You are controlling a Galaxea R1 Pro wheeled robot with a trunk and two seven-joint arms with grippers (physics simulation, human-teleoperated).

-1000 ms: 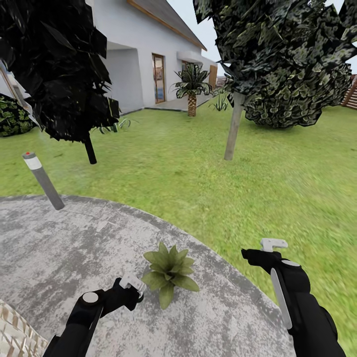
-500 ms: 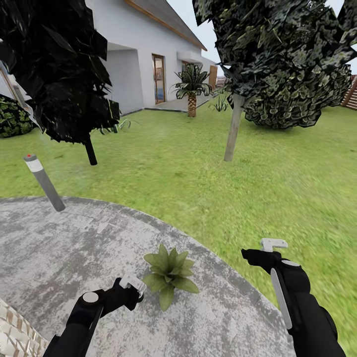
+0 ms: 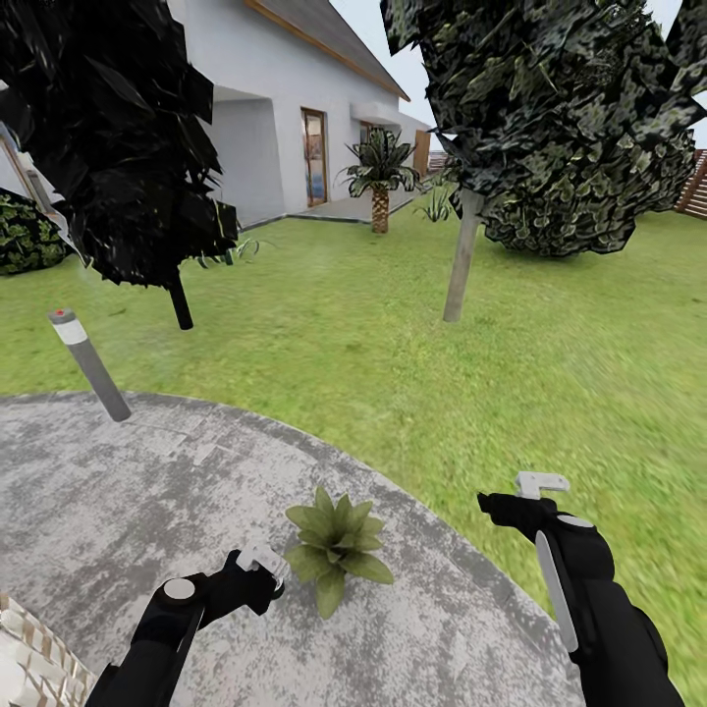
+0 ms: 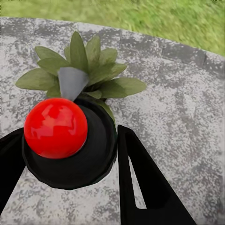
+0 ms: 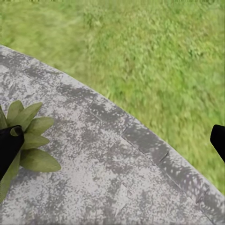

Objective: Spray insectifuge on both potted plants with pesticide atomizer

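lawn (image 3: 412, 334): wide green grass beyond the stone, with two trees and a white house behind; your view has tipped up a touch since a second ago, so everything sits slightly lower in the head view.
patio (image 3: 147, 491): round grey mottled stone under both of your arms, its curved edge meeting the grass.
bollard lamp (image 3: 88, 363): grey post with a red dot, at the far left edge of the stone; lower in view than before, by the camera's shift only.
potted plant (image 3: 334, 545): one rosette of pointed green leaves on the stone between your two arms, just beside the left gripper; its place on the stone is unchanged.
left gripper (image 3: 263, 568): you hold it clamped on the pesticide atomizer (image 4: 70, 140), whose black top and red ball face the plant; same pose as earlier.
right gripper (image 3: 535, 491): over the patio edge, fingers apart with nothing between them; unmoved.
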